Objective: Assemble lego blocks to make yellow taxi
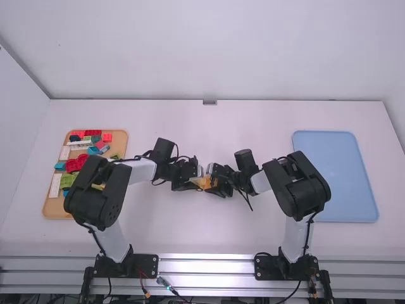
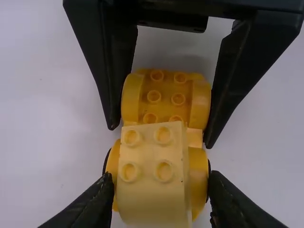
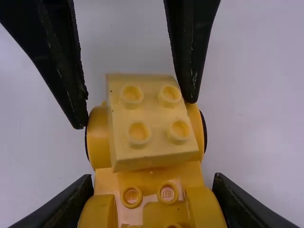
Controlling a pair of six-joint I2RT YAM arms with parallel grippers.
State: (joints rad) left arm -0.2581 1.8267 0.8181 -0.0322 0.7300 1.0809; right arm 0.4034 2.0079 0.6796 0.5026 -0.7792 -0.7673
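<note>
In the high view my left gripper (image 1: 190, 182) and right gripper (image 1: 219, 183) meet mid-table around the yellow taxi (image 1: 204, 183). The left wrist view has my left gripper (image 2: 161, 183) part open around the taxi's near end, at its round yellow sides. A pale yellow block (image 2: 148, 154) with studs sits on top there, looking slightly tilted. Farther along is the orange-yellow end (image 2: 164, 97), between the other gripper's fingers. In the right wrist view my right gripper (image 3: 154, 183) is shut on that orange-yellow end (image 3: 166, 211), with the pale block (image 3: 149, 128) beyond.
An orange tray (image 1: 54, 206) with several loose coloured blocks lies on the left, partly under the left arm. A blue tray (image 1: 342, 177) lies on the right, beside the right arm. The white table (image 1: 190, 231) surrounds both arms.
</note>
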